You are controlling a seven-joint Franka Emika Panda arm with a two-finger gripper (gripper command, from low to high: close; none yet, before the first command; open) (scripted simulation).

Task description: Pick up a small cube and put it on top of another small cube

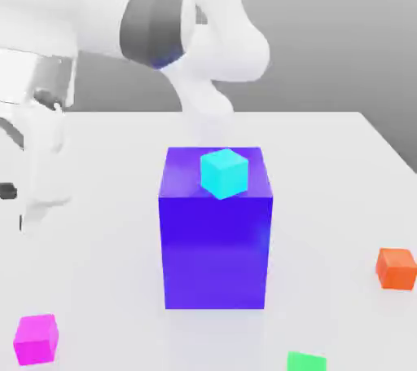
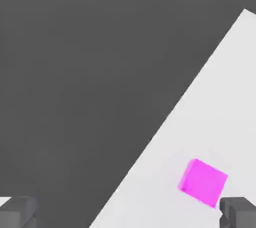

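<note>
My end effector [image 2: 129,212] stands open and empty, its two fingers well parted. Closest below me lies the magenta cube [image 2: 203,182] on the table [image 1: 114,255], off-centre towards one finger rather than midway between them, its sides slanted to the line joining them. If I'm to take that one, I judge I must shift over it and twist to match its faces before lowering. Farther off, towards the exterior view's right, the cyan cube [image 1: 224,174] sits on the big blue block [image 1: 216,251]; I can't tell which small cube should be the base.
</note>
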